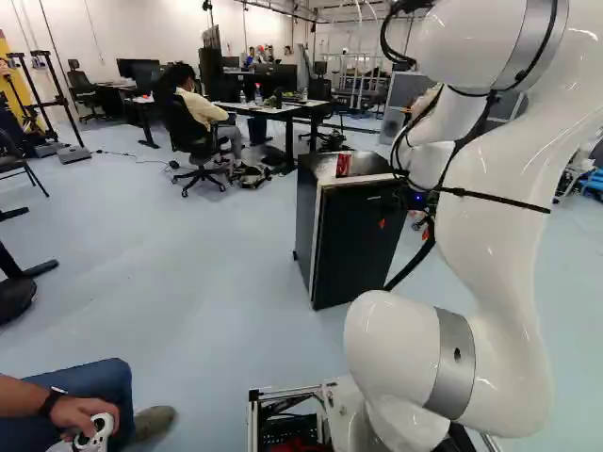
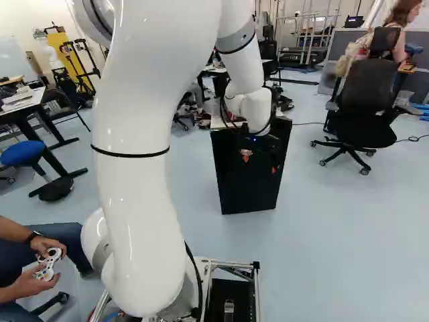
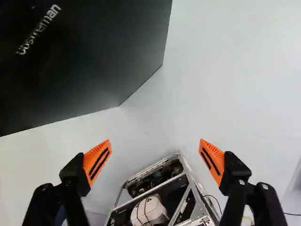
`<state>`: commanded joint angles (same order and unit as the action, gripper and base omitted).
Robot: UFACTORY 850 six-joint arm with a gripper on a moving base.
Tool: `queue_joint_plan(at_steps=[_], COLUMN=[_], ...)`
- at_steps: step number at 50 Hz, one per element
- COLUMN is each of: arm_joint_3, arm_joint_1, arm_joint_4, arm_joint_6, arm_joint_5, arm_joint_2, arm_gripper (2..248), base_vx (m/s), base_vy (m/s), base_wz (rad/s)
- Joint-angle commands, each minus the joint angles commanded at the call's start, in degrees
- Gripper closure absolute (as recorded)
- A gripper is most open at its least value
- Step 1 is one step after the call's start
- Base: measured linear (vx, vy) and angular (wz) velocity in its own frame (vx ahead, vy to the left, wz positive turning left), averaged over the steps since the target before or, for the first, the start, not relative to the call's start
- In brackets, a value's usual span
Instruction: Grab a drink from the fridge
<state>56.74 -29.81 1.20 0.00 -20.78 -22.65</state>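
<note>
In the left base view I see one red can (image 1: 343,165) on one black fridge (image 1: 363,247), right of centre. In the right base view, one gripper (image 2: 259,162) hangs before that fridge, upper centre; one black chair (image 2: 365,107) stands upper right. In the wrist view the gripper's (image 3: 154,142) two fingers spread wide, gripping nothing, the fridge ahead.

Bent arm (image 1: 504,217), pincer (image 2: 259,162) spread wide
</note>
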Motion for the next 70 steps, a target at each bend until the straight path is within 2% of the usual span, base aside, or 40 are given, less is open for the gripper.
queue_joint_plan(at_steps=[35, 70], arm_joint_3=[-3.65, -4.14], arm_joint_1=[6.78, 14.07], arm_joint_4=[-3.83, -4.92], arm_joint_6=[0.00, 0.00], arm_joint_5=[9.70, 12.04], arm_joint_2=[2.72, 3.09], arm_gripper=[3, 3], base_vx=[0.000, 0.000], base_vy=[0.000, 0.000], base_wz=[0.000, 0.000])
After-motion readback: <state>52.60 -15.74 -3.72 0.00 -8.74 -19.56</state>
